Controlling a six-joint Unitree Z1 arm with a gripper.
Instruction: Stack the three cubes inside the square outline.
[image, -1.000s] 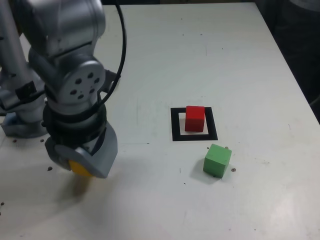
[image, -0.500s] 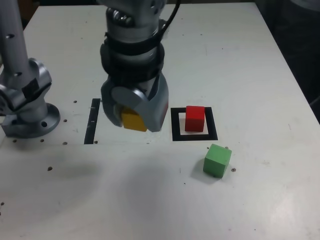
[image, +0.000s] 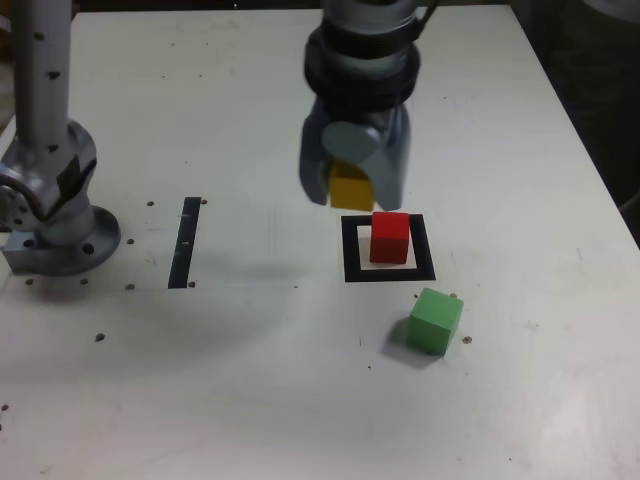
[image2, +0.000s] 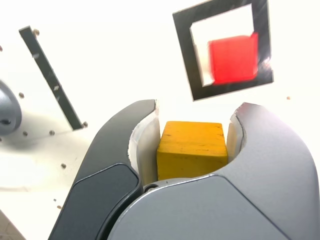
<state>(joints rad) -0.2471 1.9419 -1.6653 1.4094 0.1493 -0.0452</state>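
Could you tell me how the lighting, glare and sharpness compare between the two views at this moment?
Exterior view: even light, soft shadow beside the green cube, gripper blurred by motion, table reasonably sharp. Wrist view: table washed out to near white, red cube soft-edged and glowing, yellow cube in the jaws sharp.

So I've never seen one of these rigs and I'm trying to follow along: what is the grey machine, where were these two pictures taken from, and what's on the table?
The grey machine is a single robot arm ending in a gripper. One picture comes from a camera off the arm, looking down at the white table. The other comes from a camera on the arm's wrist, looking past its own two curved fingers. Those fingers are shut on a yellow cube, carried in the air close to the red cube. The red cube sits inside a black square outline. A green cube lies outside the outline, and a narrow black strip is off to the exterior view's left.
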